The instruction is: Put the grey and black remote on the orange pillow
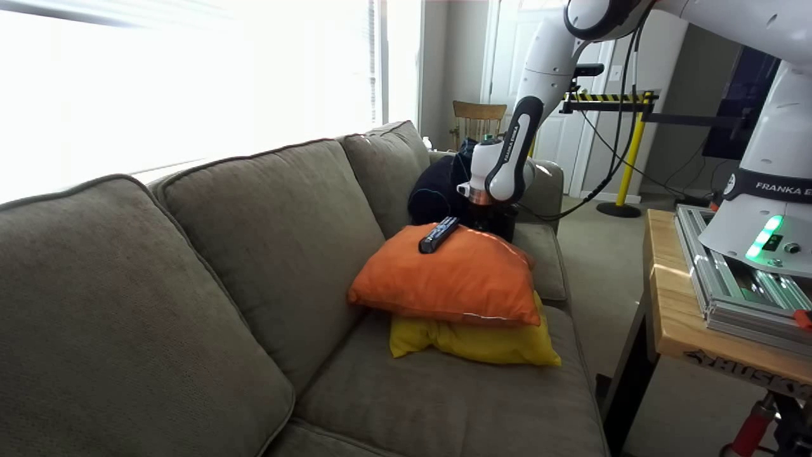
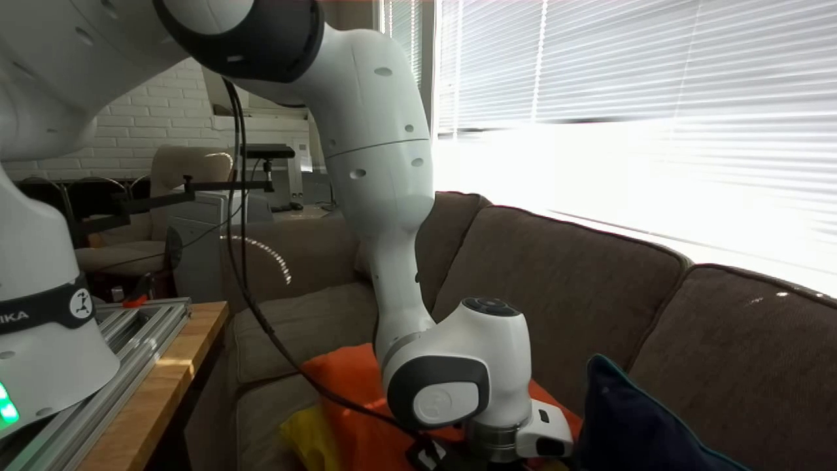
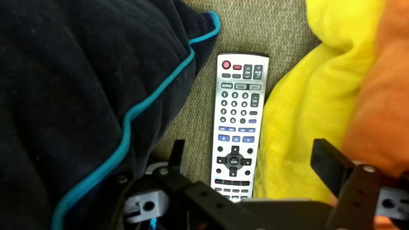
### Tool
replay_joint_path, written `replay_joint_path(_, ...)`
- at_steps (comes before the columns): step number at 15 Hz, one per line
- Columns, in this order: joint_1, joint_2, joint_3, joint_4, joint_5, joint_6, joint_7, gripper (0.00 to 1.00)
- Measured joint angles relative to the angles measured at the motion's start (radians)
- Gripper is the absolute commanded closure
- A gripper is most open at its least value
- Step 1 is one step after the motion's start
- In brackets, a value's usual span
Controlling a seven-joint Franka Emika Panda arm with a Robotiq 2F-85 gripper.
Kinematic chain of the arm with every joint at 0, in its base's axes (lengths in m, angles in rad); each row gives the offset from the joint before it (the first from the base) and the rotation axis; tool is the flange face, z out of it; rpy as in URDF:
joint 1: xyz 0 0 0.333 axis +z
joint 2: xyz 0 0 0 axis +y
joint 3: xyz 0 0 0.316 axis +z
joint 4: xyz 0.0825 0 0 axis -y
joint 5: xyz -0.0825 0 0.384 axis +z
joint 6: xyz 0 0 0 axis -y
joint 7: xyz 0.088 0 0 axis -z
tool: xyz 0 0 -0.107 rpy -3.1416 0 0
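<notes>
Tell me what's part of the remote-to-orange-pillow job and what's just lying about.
For the job:
grey and black remote
orange pillow
gripper, open

Just lying about:
dark remote, on the orange pillow
yellow pillow, beneath the orange one
teal-edged dark pillow

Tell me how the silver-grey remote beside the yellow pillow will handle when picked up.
The silver-grey remote will likely stay stiff, as its body looks like one straight, hard bar. It probably won't roll, since it lies flat, face up, on the sofa seat. Its smooth-looking casing may be slippery.
</notes>
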Motion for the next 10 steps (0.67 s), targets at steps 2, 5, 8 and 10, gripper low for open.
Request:
replay_joint_path(2, -0.001, 0.012, 0.000, 0.010, 0.000, -0.001, 0.000, 0.00)
replay_joint_path(5, -0.005, 0.040, 0.003, 0.033, 0.000, -0.006, 0.004, 0.00)
replay_joint_path(8, -0.018, 0.072, 0.015, 0.071, 0.002, -0.053, 0.013, 0.00)
replay_joint_path(10, -0.021, 0.093, 0.017, 0.099, 0.002, -0.064, 0.014, 0.00)
